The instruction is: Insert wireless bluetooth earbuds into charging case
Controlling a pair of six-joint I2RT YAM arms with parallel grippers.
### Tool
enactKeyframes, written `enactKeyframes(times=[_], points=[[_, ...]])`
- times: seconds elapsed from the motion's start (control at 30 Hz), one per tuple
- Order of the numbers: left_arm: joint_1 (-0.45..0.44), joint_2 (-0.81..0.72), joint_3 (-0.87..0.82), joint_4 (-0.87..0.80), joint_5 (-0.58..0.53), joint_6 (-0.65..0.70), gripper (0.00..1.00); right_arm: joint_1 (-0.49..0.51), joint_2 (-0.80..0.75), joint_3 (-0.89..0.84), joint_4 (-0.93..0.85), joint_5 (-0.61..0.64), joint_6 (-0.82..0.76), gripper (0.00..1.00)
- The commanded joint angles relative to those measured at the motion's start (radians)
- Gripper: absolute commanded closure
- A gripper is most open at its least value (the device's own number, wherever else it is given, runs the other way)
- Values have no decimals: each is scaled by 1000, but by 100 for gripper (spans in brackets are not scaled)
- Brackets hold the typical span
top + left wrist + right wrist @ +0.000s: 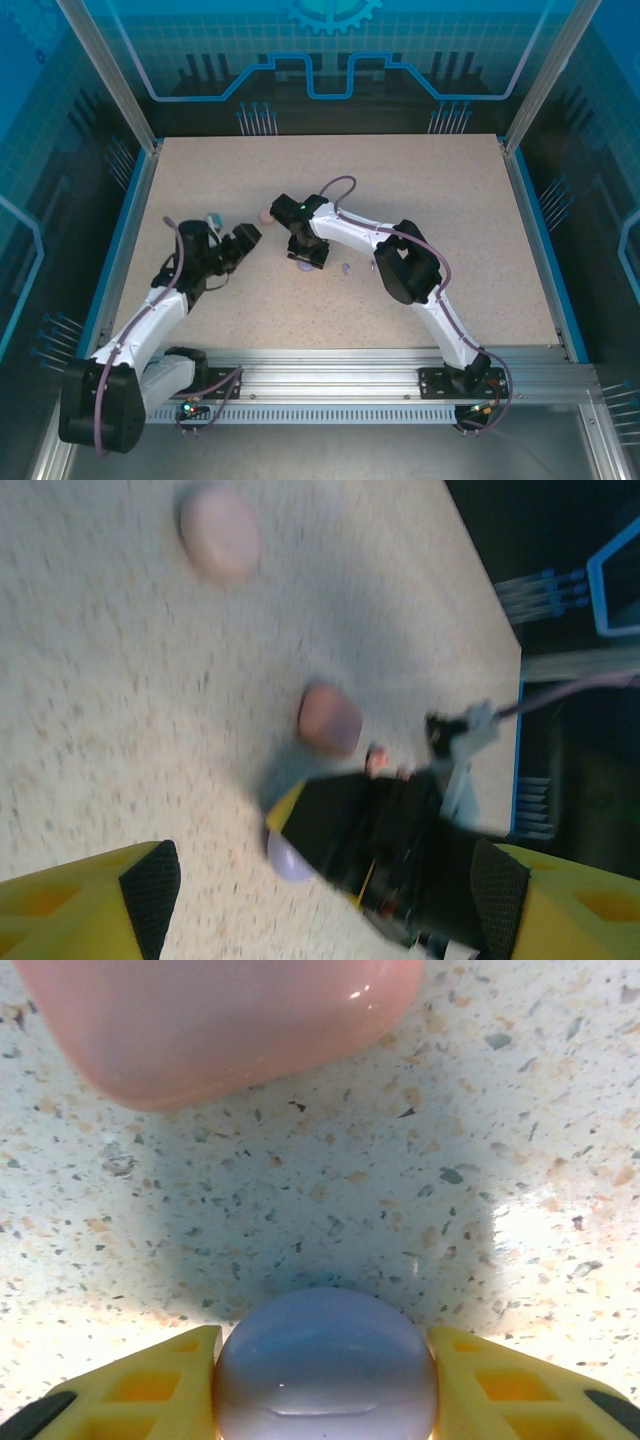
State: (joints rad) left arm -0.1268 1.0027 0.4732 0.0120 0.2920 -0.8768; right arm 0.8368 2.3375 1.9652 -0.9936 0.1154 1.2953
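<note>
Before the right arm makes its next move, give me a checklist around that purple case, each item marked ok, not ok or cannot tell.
1. Right gripper fingers against both sides of the purple case: ok.
2. Coral case apart from the purple case: ok.
3. Left gripper open, holding nothing: ok.
4. Purple case lid open for buds: cannot tell.
5. Earbuds located: cannot tell; the tiny purple speck on the table is too small to judge.

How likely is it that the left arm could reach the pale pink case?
Probably yes. The left claw is open, and bare table lies between it and the pale pink case; the right claw, gripping the purple case, sits off to one side.
</note>
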Motion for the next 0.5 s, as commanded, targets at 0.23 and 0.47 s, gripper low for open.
enactKeyframes(times=[0.23, 0.47], points=[[-201, -36, -252, 340, -207, -135, 21, -35, -47, 10, 34, -71, 88, 59], [-270, 56, -302, 511, -276, -130, 22, -44, -72, -12, 68, -103, 116, 59]])
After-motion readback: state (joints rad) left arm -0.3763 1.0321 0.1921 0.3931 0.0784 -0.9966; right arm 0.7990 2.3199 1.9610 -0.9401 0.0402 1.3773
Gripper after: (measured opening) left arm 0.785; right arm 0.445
